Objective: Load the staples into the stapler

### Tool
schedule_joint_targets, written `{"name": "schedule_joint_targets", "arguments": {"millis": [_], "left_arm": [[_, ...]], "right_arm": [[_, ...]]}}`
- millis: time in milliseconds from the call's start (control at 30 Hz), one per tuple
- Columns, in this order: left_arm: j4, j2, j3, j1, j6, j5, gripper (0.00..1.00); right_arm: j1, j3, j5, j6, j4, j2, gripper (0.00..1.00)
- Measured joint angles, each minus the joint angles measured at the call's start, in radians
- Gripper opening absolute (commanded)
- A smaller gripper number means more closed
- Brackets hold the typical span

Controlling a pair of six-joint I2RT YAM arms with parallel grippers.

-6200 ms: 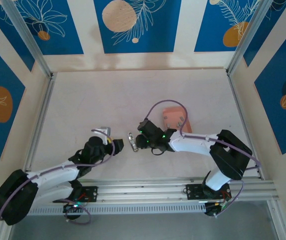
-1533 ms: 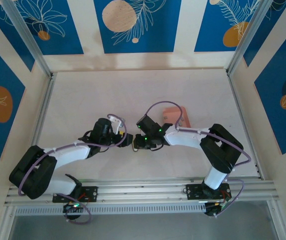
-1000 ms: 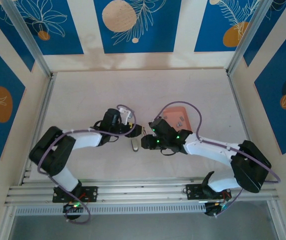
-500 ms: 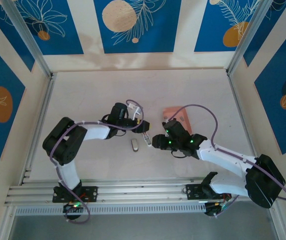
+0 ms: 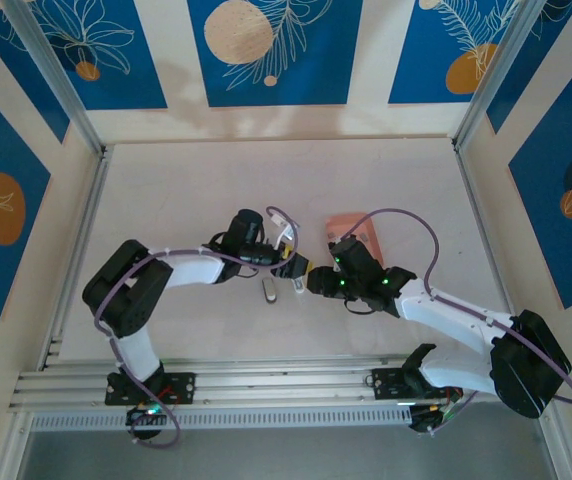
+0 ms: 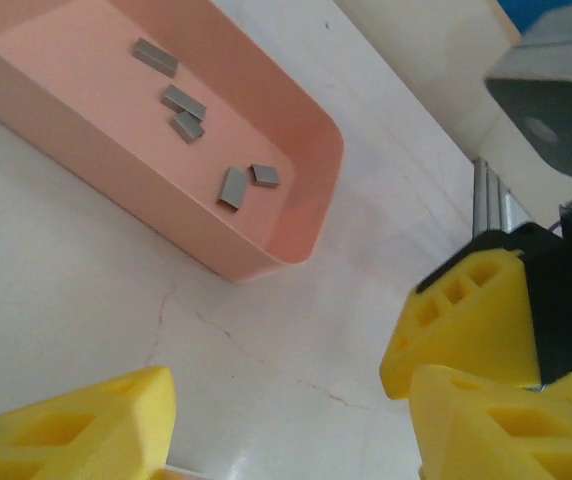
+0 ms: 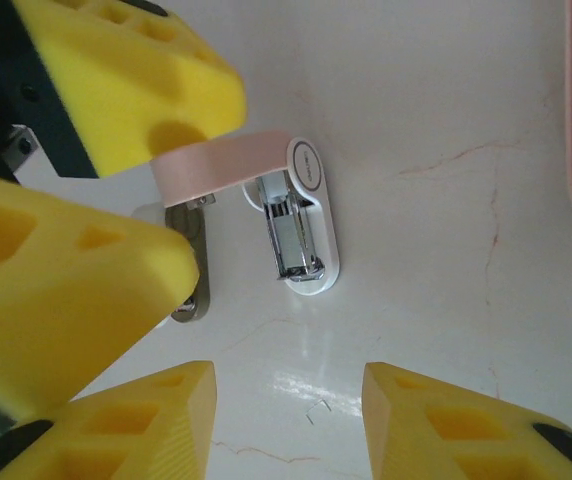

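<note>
Two robot arms are meeting over the middle of the pale counter (image 5: 216,190). The stapler (image 5: 294,284) is lying on the counter between their tips.

The left pincer (image 5: 291,265) is reaching in from the left with its yellow fingers (image 7: 126,80) spread wide. In the right wrist view, the stapler's pink top arm (image 7: 216,165) is running between those two fingers. It is touching the upper one, and whether the lower one is touching it cannot be told.

The stapler (image 7: 301,240) is lying open. Its white body is facing up and its shiny metal channel is showing. A grey metal part (image 7: 191,270) is lying just beside it, half hidden behind the left pincer's lower finger.

The right pincer (image 7: 288,385) is hovering just above the stapler. Its fingers are parted and are gripping nothing.

The staples (image 6: 232,187) are sitting loose on the floor of the shallow pink tray (image 6: 116,165). Five small grey pieces are showing in the left wrist view, two of them touching in the middle of the group.

From above, the tray (image 5: 358,232) is resting on the counter just beyond the right arm's wrist and near the stapler. The left pincer (image 6: 291,400) is looking past its own open fingers toward the tray.
</note>
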Motion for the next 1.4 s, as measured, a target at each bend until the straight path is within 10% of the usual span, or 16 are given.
{"name": "schedule_joint_targets", "arguments": {"millis": [800, 1400], "left_arm": [[-0.124, -0.116, -0.078, -0.025, 0.050, -0.080, 0.65], [-0.110, -0.306, -0.225, 0.049, -0.016, -0.283, 0.66]], "right_arm": [[-0.010, 0.008, -0.036, -0.001, -0.009, 0.060, 0.41], [-0.029, 0.141, -0.079, -0.038, 0.069, 0.365, 0.21]]}}
